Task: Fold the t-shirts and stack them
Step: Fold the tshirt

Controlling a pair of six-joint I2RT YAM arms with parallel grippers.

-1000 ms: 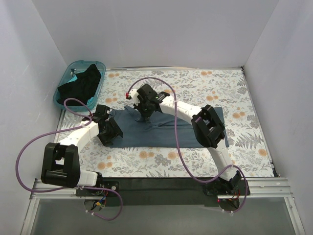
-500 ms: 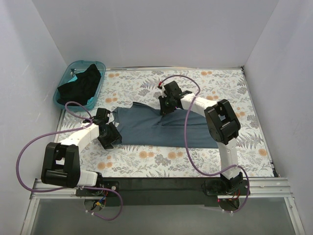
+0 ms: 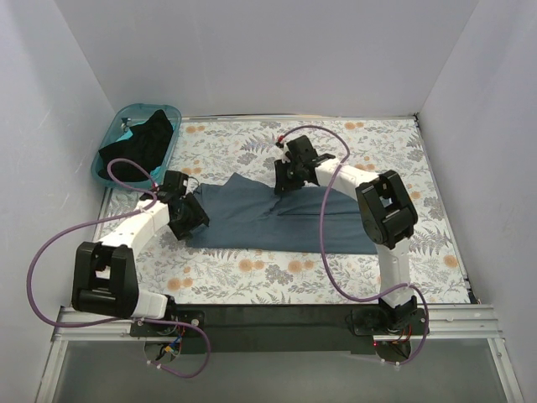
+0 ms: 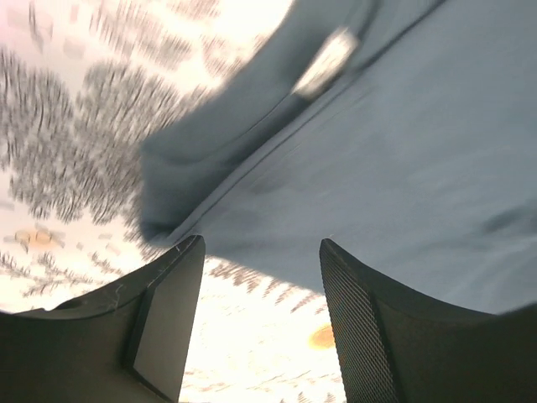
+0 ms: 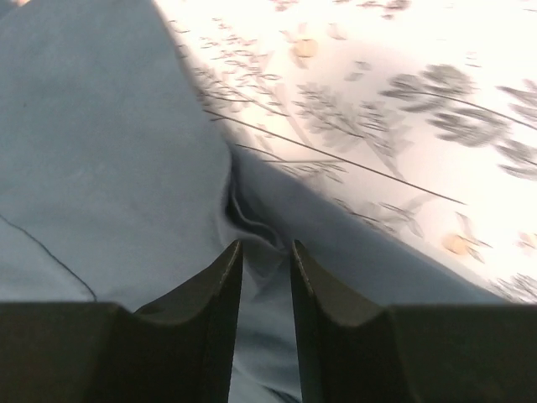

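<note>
A slate blue-grey t-shirt (image 3: 277, 222) lies spread across the middle of the floral table. My left gripper (image 3: 197, 220) stands open at the shirt's left edge. In the left wrist view only floral cloth shows between its fingers (image 4: 262, 252), with the shirt (image 4: 403, 143) and its neck label (image 4: 325, 63) just ahead. My right gripper (image 3: 284, 182) is over the shirt's back edge. Its jaws (image 5: 266, 248) stand a narrow gap apart, with a small pucker of shirt (image 5: 101, 151) at the tips. A black t-shirt (image 3: 138, 143) lies bunched in the teal basket (image 3: 151, 107).
The basket stands at the back left corner against the wall. White walls close in the table on the left, back and right. Purple cables loop from both arms over the floral table cover (image 3: 252, 277). The arm bases are at the near edge.
My right gripper dragged the shirt's back edge toward the back right, flattening the cloth, and its jaws parted. My left gripper shifted slightly back along the shirt's left edge.
</note>
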